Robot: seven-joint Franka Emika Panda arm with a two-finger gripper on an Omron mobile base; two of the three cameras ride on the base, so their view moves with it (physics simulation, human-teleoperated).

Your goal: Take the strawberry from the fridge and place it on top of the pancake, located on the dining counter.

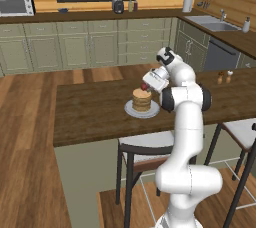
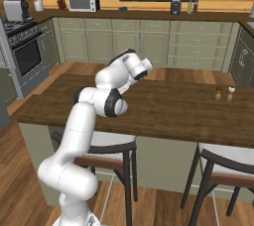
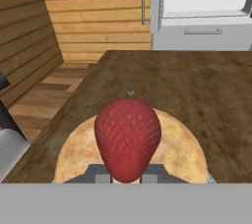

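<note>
My gripper (image 1: 146, 86) is shut on the strawberry (image 1: 145, 86), a small dark red fruit, and holds it just over the top of the pancake (image 1: 142, 100). The tan stack rests on a round grey plate (image 1: 131, 110) on the dark wooden dining counter (image 1: 90, 112). In the hand view the strawberry (image 3: 128, 137) sits between my dark fingertips (image 3: 98, 175), with the round pancake (image 3: 187, 149) directly beneath it. I cannot tell whether fruit and pancake touch. The light grey fridge (image 3: 202, 36) stands beyond the counter's far end. In the right base view my arm hides the stack.
Two small shakers (image 1: 224, 77) stand on the counter to the right of the plate. Dark-framed stools (image 1: 145, 147) (image 1: 245, 132) are tucked under the near edge. Cabinets, a sink (image 1: 212, 23) and a stove (image 2: 22, 46) line the walls.
</note>
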